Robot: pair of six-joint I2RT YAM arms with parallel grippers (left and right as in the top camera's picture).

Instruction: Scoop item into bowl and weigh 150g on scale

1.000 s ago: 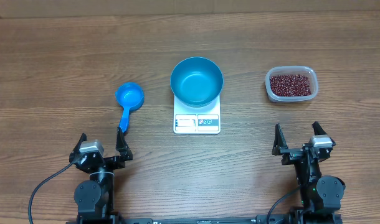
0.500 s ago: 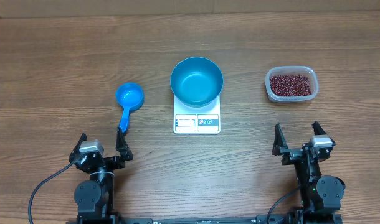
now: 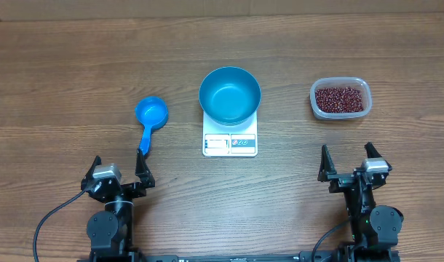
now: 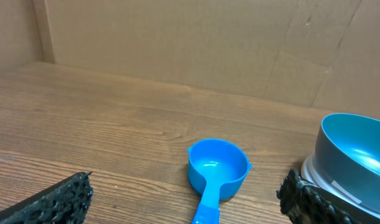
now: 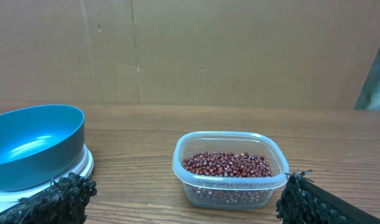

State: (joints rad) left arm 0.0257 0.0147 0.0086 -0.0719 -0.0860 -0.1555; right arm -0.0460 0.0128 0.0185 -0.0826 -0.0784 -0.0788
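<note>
The teal-blue bowl [image 3: 230, 94] [image 4: 355, 149] [image 5: 34, 144] stands empty on the white scale [image 3: 230, 143] at the table's middle. Dark red-brown beans [image 3: 341, 99] [image 5: 226, 164] fill a clear plastic tub [image 3: 340, 113] [image 5: 230, 186] at the right. A small blue scoop [image 3: 150, 118] [image 4: 216, 171] lies left of the scale, handle toward me. My left gripper [image 3: 117, 169] [image 4: 184, 202] is open near the front edge, just short of the scoop's handle. My right gripper [image 3: 349, 161] [image 5: 184, 202] is open too, in front of the tub. Neither holds anything.
A brown cardboard wall [image 4: 190, 43] [image 5: 227, 50] runs along the table's far edge. Bare wooden tabletop [image 3: 76, 65] lies around the objects. Black cables [image 3: 51, 218] trail from both arm bases at the front.
</note>
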